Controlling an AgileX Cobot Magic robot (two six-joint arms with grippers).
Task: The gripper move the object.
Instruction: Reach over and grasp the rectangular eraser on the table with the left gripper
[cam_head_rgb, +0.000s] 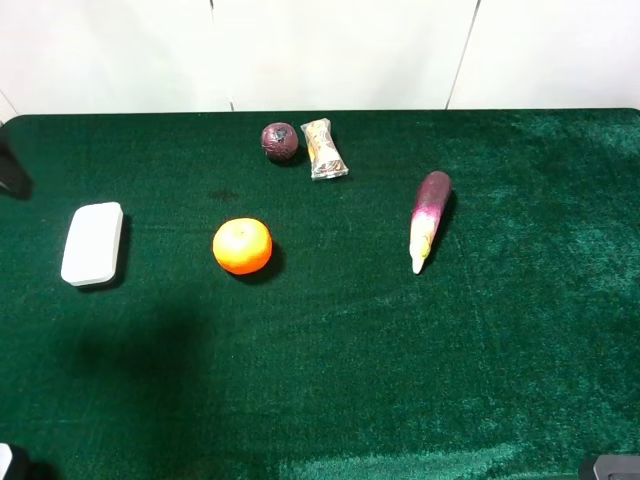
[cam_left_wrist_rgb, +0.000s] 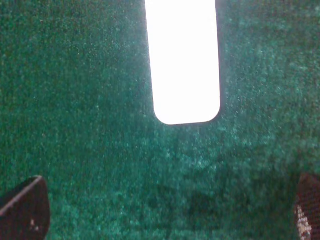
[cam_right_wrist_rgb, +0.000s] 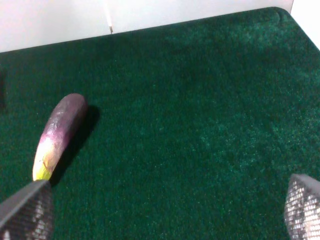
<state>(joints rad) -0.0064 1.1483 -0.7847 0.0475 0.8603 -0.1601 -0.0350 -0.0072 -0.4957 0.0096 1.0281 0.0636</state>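
The object, a flat white rounded block (cam_head_rgb: 93, 243), lies on the green cloth at the left, left of the orange. In the left wrist view the block (cam_left_wrist_rgb: 184, 60) lies ahead of my left gripper (cam_left_wrist_rgb: 167, 215), apart from it. That gripper is open and empty, with one dark fingertip (cam_left_wrist_rgb: 25, 210) at each side of the frame. My right gripper (cam_right_wrist_rgb: 165, 215) is also open and empty over bare cloth, with the eggplant (cam_right_wrist_rgb: 60, 132) ahead and to one side. In the exterior view only a bit of the right arm (cam_head_rgb: 615, 467) shows at the bottom edge.
An orange (cam_head_rgb: 242, 246) lies right of the block. A purple-white eggplant (cam_head_rgb: 430, 218) lies right of centre. A dark red round fruit (cam_head_rgb: 280, 140) and a wrapped snack (cam_head_rgb: 324, 148) lie near the back edge. A white wall (cam_head_rgb: 330, 50) stands behind the table.
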